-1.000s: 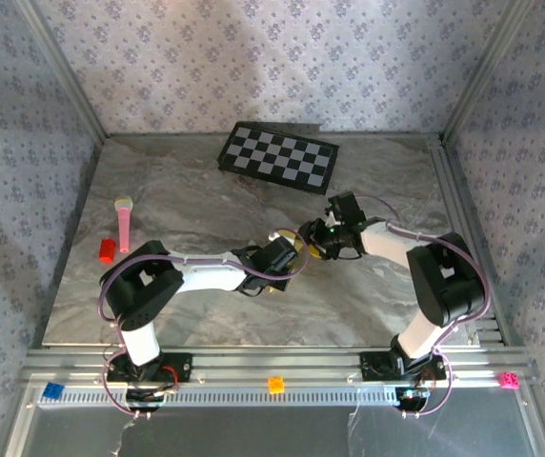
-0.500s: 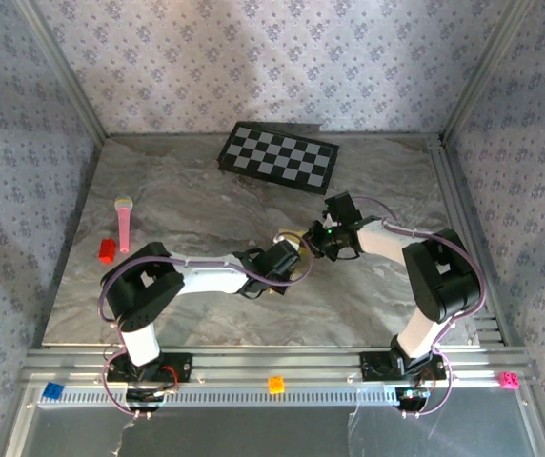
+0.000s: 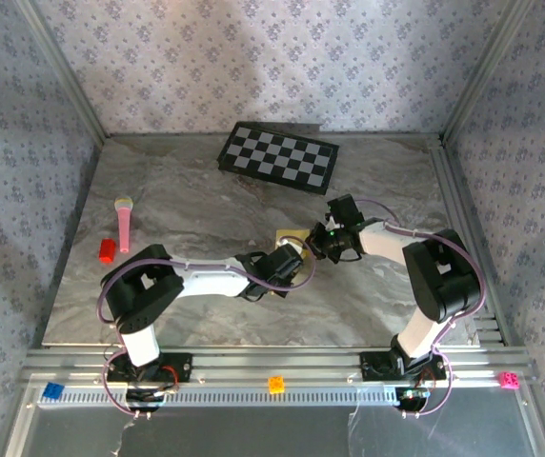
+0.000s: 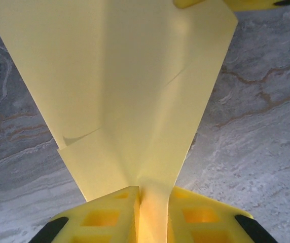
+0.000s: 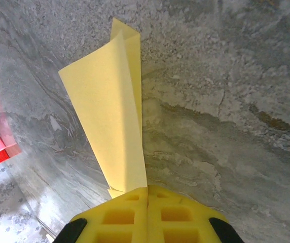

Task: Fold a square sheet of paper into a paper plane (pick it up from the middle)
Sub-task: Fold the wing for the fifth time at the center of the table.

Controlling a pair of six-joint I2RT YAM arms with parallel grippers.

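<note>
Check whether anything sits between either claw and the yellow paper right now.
Nothing visible does. The left claw is closed on one end of the yellow paper, and the right claw is pinched shut on another edge of it. The paper rests between them on the bare marble table.

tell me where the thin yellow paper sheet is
In the top view the thin yellow paper sheet is at the centre of the marble table, pinched between the left gripper and right gripper, below the black-and-white checkerboard.
</note>
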